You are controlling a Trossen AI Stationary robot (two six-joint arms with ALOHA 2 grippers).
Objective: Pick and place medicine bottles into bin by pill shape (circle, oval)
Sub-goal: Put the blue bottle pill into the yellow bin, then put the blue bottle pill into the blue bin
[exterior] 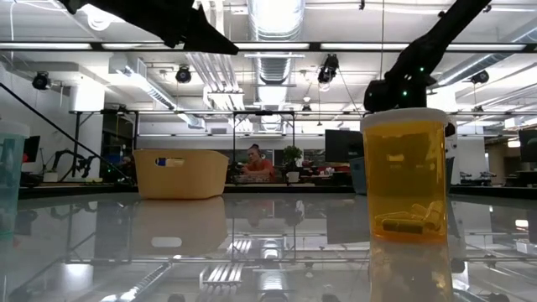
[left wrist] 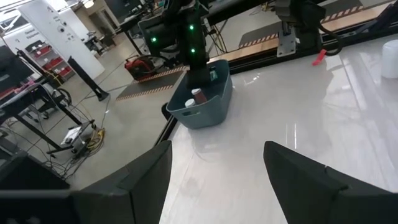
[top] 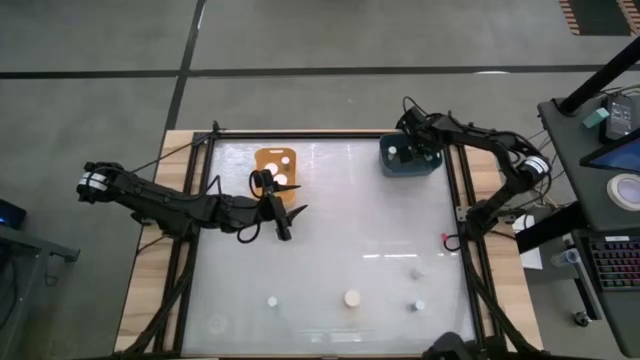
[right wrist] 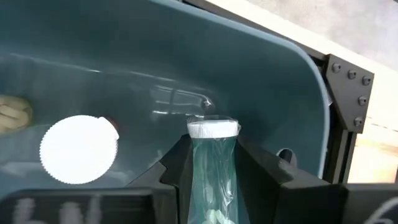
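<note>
My right gripper [top: 418,152] reaches down into the blue bin [top: 392,165] at the table's far right and is shut on a clear medicine bottle [right wrist: 212,168] with a white cap. Another white-capped bottle [right wrist: 79,149] stands in that bin. My left gripper [top: 290,222] hangs open with nothing between its fingers, just on the near side of the tan bin [top: 262,158], which holds white-capped bottles. More medicine bottles stand on the table near its front edge [top: 352,297], [top: 272,300], [top: 418,305]. An orange one [exterior: 405,176] stands close in the low view. My right gripper pinches the clear bottle's sides [right wrist: 198,163] between its two fingers. The bottle lies along the fingers, and its white-capped end [right wrist: 212,129] sticks out past the fingertips, inside the blue bin. The fingers slant down from above. Whether the bottle touches the bin I cannot tell.
A dark frame runs around the glossy white table top [top: 340,230]. Between the two bins and the bottles at the front lies bare table. In the low view, a person sits in the room beyond the table.
</note>
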